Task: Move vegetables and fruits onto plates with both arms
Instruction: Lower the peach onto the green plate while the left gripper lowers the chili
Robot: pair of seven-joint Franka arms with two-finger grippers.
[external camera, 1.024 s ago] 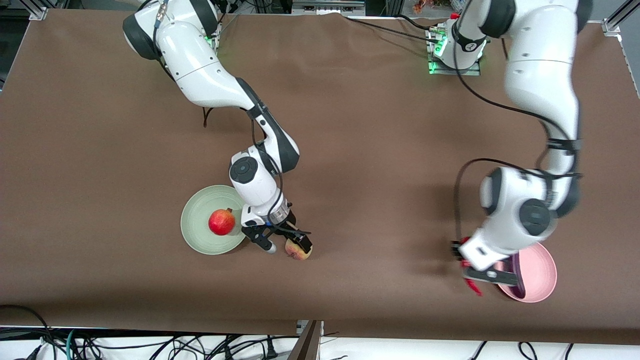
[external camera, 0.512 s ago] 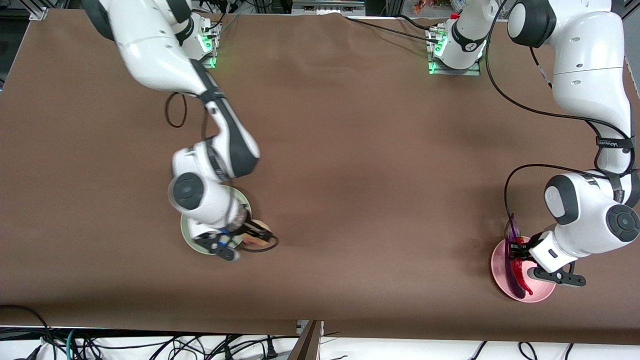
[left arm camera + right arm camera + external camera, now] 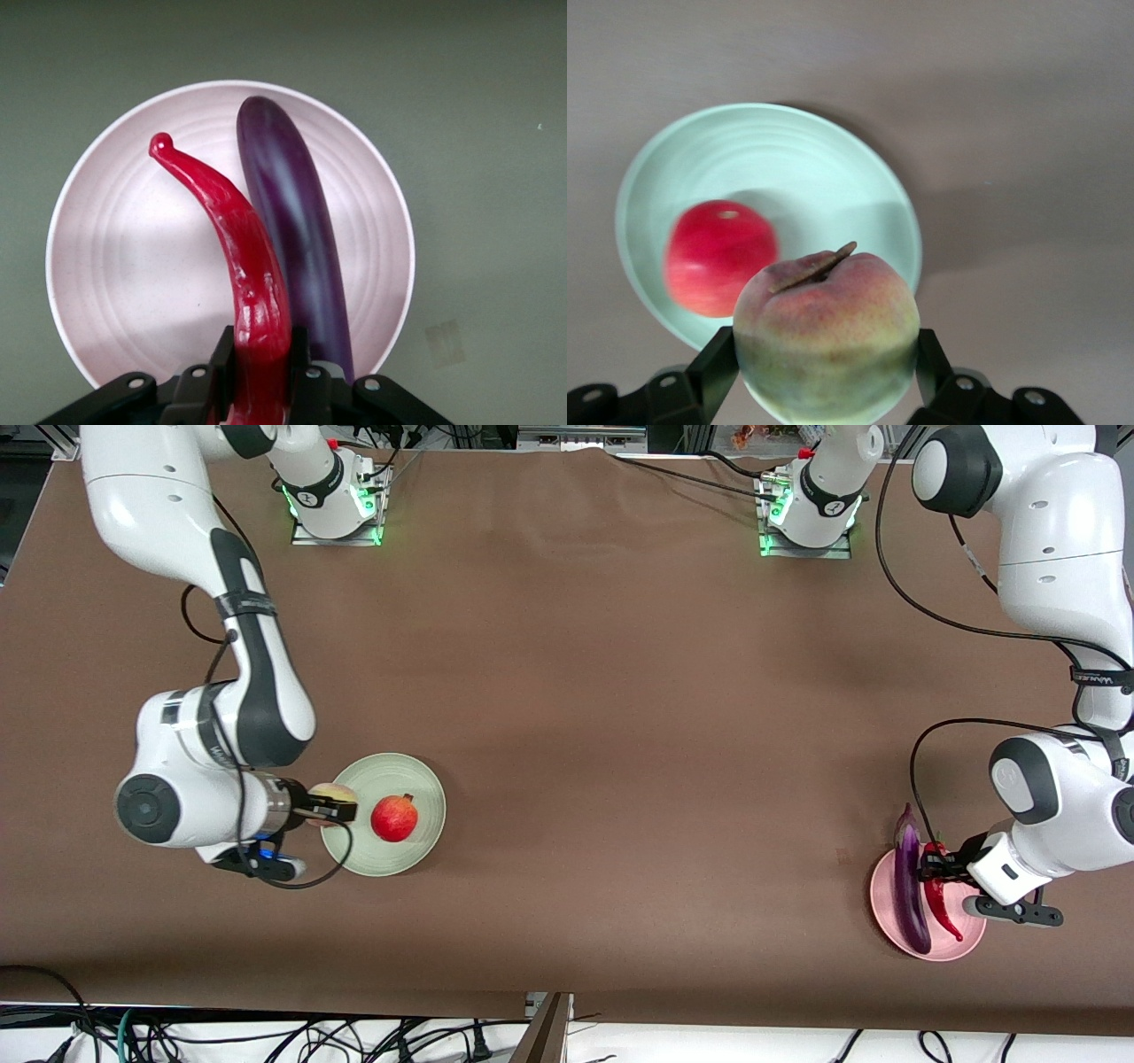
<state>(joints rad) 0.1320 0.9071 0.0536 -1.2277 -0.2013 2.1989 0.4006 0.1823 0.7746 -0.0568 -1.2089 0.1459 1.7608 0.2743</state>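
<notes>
From the front camera, the right tool (image 3: 341,811) is clamped on the peach (image 3: 330,794) over the rim of the green plate (image 3: 423,779), where the pomegranate (image 3: 393,819) sits. Toward the left arm's end of the counter (image 3: 620,691), the left tool (image 3: 941,865) grips the chili (image 3: 941,903) over the pink plate (image 3: 970,939), beside the eggplant (image 3: 910,890).

Left wrist: fingers (image 3: 220,367) pinch the chili (image 3: 239,266); the eggplant (image 3: 292,230) lies on the plate (image 3: 106,266).

Right wrist: fingers (image 3: 713,372) clasp the peach (image 3: 826,336) above the plate (image 3: 824,177) and pomegranate (image 3: 718,257).
</notes>
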